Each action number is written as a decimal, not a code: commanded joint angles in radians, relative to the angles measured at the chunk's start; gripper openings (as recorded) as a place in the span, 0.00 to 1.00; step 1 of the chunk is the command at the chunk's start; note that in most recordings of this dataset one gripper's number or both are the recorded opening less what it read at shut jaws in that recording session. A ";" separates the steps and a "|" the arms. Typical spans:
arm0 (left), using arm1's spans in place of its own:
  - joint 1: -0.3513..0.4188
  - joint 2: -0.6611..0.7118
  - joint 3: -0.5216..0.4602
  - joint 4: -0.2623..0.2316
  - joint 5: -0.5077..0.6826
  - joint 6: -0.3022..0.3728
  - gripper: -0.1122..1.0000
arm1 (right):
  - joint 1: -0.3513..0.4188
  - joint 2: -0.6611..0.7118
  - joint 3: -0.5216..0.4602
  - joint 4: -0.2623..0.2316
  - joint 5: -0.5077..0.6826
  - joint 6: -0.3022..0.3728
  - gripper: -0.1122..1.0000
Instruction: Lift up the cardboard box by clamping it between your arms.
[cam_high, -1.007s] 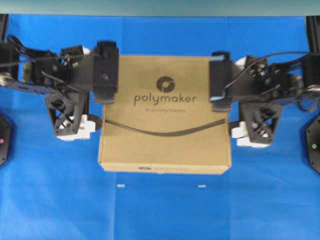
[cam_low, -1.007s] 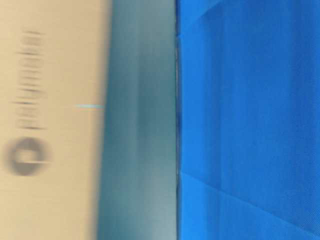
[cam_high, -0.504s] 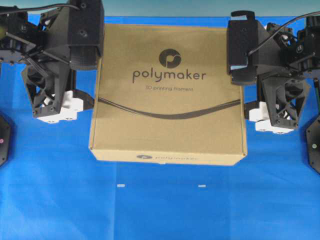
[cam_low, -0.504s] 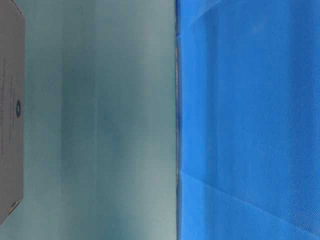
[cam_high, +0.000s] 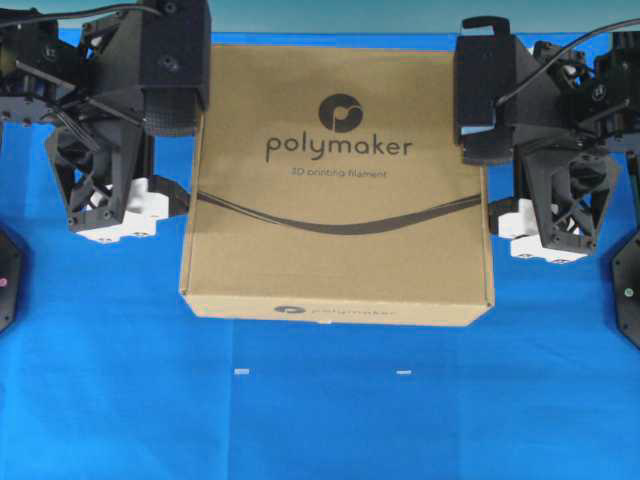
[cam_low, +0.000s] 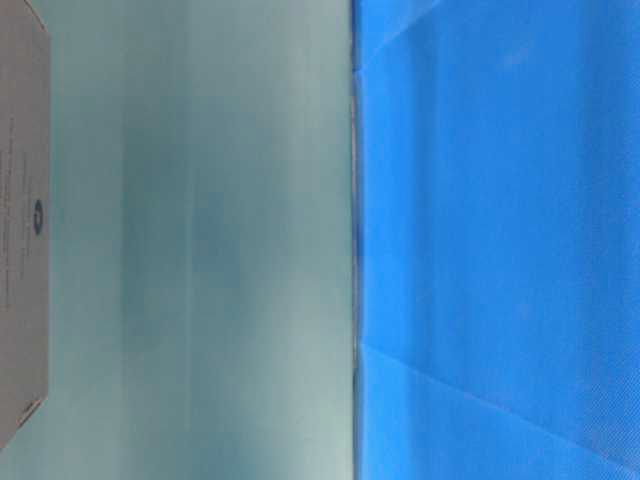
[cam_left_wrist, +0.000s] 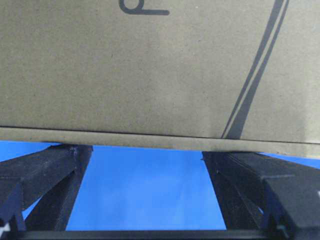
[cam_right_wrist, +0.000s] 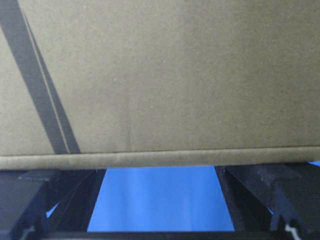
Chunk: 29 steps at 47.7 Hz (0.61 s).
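The cardboard box (cam_high: 337, 190), flat, brown, with the "polymaker" logo, hangs level above the blue cloth. It is clamped between my two arms. My left gripper (cam_high: 188, 150) presses on its left side and my right gripper (cam_high: 490, 160) on its right side. In the left wrist view the box (cam_left_wrist: 150, 65) lies across the tips of the spread fingers (cam_left_wrist: 50, 175) of the open left gripper (cam_left_wrist: 145, 150). The right wrist view shows the same: the box (cam_right_wrist: 165, 75) sits against the open right gripper (cam_right_wrist: 160, 167). In the table-level view the box (cam_low: 20, 230) shows at the left edge, away from the cloth.
Blue cloth (cam_high: 320, 420) covers the table. Two small white marks (cam_high: 241, 371) (cam_high: 404, 372) lie in front of the box. Black bases stand at the left edge (cam_high: 5, 280) and the right edge (cam_high: 628, 295). A teal wall (cam_high: 330, 15) runs along the back.
The box has risen off the cloth with both arms and looks larger from above. Over the last half second it has barely moved.
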 joint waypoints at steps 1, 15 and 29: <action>-0.005 0.034 -0.012 -0.005 -0.071 -0.012 0.89 | -0.014 0.021 0.014 0.002 -0.098 0.017 0.99; -0.003 0.040 0.169 -0.005 -0.235 -0.012 0.89 | -0.014 0.025 0.166 0.003 -0.239 0.015 0.99; -0.002 0.077 0.293 -0.003 -0.351 -0.017 0.89 | -0.006 0.064 0.324 0.005 -0.428 0.020 0.99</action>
